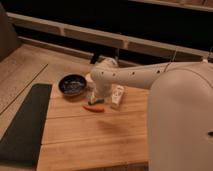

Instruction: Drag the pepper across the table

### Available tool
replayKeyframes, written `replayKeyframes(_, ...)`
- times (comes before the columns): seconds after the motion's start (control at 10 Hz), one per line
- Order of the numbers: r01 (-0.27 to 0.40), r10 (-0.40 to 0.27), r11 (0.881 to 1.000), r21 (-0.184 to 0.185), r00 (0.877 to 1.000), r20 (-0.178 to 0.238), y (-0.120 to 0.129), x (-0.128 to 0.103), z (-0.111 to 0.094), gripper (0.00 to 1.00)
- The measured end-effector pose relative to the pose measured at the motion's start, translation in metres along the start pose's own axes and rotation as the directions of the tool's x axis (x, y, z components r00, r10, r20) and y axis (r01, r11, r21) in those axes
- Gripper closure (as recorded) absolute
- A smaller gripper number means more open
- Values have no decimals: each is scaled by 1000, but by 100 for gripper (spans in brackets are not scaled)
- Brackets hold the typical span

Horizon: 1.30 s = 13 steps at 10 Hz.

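Tool (pixel 97 98) sits just at 12 o'clock of pepper (pixel 93 108), grip state can't tell; best keep light steady contact, drag slow along tabletop (pixel 90 142) twd 6.

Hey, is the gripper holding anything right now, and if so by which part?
Cannot be told. The gripper is in the air just beyond the pepper on the table, but any hold cannot be made out.

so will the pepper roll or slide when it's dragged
The pepper is small and slender, so probably light; it should slide readily on the smooth wooden table. Lying flat on its side, it may roll or swivel if pushed off-centre. The gripper is in the air just beyond it.
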<state>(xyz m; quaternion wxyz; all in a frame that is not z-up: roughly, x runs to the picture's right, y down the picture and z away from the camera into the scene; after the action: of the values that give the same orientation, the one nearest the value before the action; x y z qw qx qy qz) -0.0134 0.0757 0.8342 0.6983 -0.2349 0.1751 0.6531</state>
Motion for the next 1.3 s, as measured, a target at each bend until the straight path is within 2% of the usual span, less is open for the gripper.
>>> replayKeyframes(0.3, 73, -73, 997, -22, 997, -16, 12, -9, 29, 35)
replayKeyframes(0.5, 129, -130, 989, -66, 991, -20, 23, -15, 41, 35)
replayKeyframes(0.6, 174, -177, 980, -92, 984, -23, 33, -16, 46, 35)
replayKeyframes(0.8, 299, -307, 945, -135, 951, -44, 51, -8, 56, 35)
replayKeyframes(0.9, 386, -400, 909, -160, 914, -64, 59, 0, 63, 35)
replayKeyframes(1.0, 427, -444, 889, -167, 893, -77, 61, 4, 66, 35)
replayKeyframes(1.1, 485, -505, 857, -175, 857, -101, 63, 11, 71, 35)
replayKeyframes(1.3, 584, -608, 793, -174, 776, -166, 62, 22, 77, 35)
